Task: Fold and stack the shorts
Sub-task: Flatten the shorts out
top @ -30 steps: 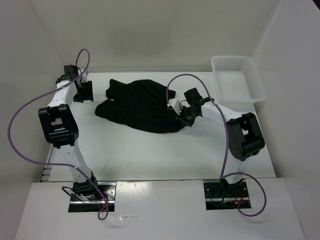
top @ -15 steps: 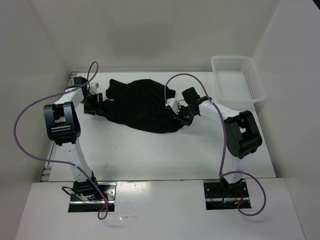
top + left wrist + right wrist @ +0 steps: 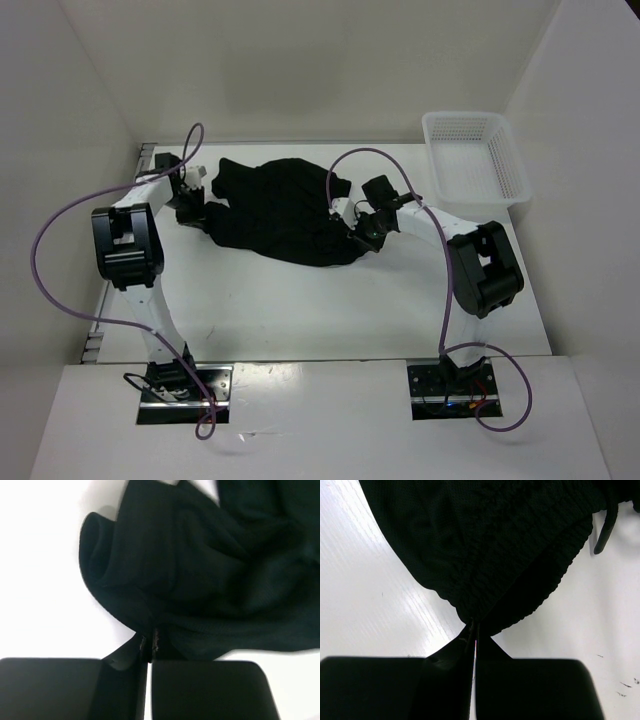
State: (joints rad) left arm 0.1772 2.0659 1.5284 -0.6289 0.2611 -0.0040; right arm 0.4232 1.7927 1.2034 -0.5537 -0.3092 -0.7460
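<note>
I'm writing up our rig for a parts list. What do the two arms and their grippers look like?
The left arm and right arm are alike: white links, bulky black joint housings, a loose purple cable looping alongside each. The left gripper and right gripper are black, with flat, blocky fingers.

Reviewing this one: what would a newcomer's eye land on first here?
The black shorts lie crumpled and unfolded on the white table. The left end effector pinches their left edge and the right end effector their right edge. A white mesh basket sits at the far right corner.
</note>
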